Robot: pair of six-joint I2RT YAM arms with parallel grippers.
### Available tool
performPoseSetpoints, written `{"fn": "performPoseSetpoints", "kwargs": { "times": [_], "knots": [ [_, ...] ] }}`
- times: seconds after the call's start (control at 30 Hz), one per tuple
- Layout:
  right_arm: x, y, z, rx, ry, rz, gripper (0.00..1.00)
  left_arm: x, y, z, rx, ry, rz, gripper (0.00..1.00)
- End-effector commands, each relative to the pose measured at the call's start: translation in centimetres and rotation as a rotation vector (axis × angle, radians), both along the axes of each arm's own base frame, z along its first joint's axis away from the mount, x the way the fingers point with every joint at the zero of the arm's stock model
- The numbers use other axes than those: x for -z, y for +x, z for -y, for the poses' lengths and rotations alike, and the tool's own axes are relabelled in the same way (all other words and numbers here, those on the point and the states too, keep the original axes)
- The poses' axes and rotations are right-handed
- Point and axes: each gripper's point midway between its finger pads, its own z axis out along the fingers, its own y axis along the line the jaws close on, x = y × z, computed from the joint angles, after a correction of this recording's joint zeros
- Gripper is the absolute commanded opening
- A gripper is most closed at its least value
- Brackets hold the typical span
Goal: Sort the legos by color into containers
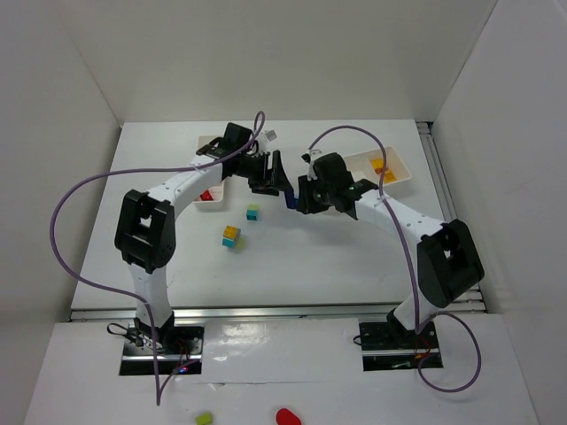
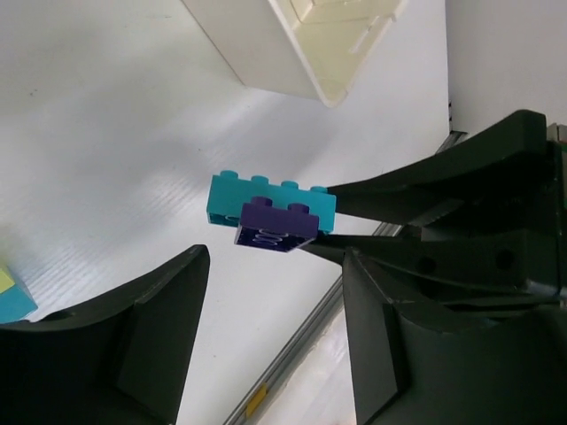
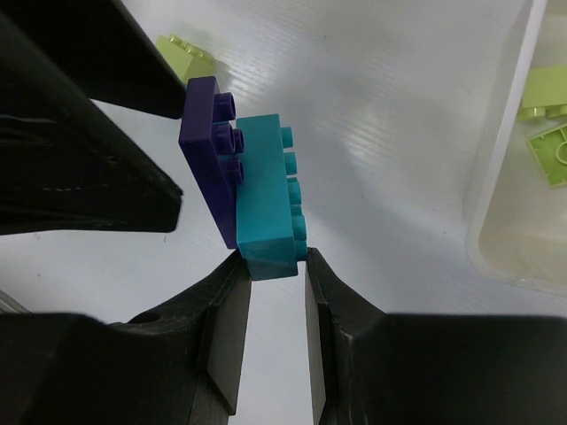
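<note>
The white table [image 1: 301,266] fills the middle of the top view, and I've got both arms bent in over it. Two white containers sit at its far edge. The left container [image 1: 203,142] is upper left of centre, mostly under my left arm, with red bricks [image 1: 207,196] showing at its near end. The right container [image 1: 400,170] is upper right, with orange bricks [image 1: 379,166] inside.

My left gripper [image 1: 282,186] and right gripper [image 1: 298,198] meet nose to nose just above frame centre. The right gripper is clamped tight on the teal brick [image 3: 270,199]; the right wrist view shows both fingers pinching its lower end, with the brick up off the table. A purple brick [image 3: 205,150] is stuck to its left face. My left gripper stands partly open, its fingers on either side of that pair in the left wrist view, and I can't tell whether they touch the purple one.

Loose on the table, left of centre, there's a cyan-and-green stack [image 1: 252,212] and, lower, a yellow-and-cyan stack [image 1: 232,237]. One loose lime brick [image 3: 188,55] lies at the top of the right wrist view.
</note>
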Motion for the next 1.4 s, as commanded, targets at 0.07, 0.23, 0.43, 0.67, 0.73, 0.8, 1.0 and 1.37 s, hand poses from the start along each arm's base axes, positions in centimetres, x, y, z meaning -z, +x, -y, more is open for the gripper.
{"fn": "performPoseSetpoints", "kwargs": {
  "times": [0.07, 0.23, 0.43, 0.67, 0.73, 0.8, 1.0, 1.37],
  "knots": [
    [-3.0, -0.2, -1.4, -0.031, 0.047, 0.050, 0.26, 0.3, 0.6, 1.9, 0.001, 0.002, 0.011, 0.73],
    [-3.0, -0.2, -1.4, -0.032, 0.047, 0.050, 0.26, 0.5, 0.7, 2.3, -0.002, 0.008, 0.006, 0.60],
    [-2.9, 0.4, -1.1, 0.010, 0.034, 0.055, 0.26, 0.6, 0.8, 2.0, -0.015, 0.025, 0.002, 0.09],
    [-1.6, 1.6, -0.2, 0.112, 0.029, 0.011, 0.25, 1.2, -0.2, 1.6, -0.009, 0.046, -0.030, 0.00],
    [-1.7, 2.3, 0.0, 0.133, 0.040, 0.015, 0.25, 1.2, -0.4, 1.4, -0.003, 0.049, -0.024, 0.00],
    [-1.8, 3.5, 0.1, 0.168, 0.054, 0.016, 0.25, 1.0, -0.6, 1.3, 0.003, 0.049, -0.014, 0.00],
    [-1.1, 4.8, -0.3, 0.171, 0.048, -0.002, 0.25, -0.2, -1.2, 0.2, 0.006, 0.065, 0.007, 0.00],
    [-2.5, 4.3, -0.1, 0.151, 0.053, 0.016, 0.25, 0.6, 7.1, -16.3, -0.526, 0.377, 0.014, 0.00]
  ]
}}
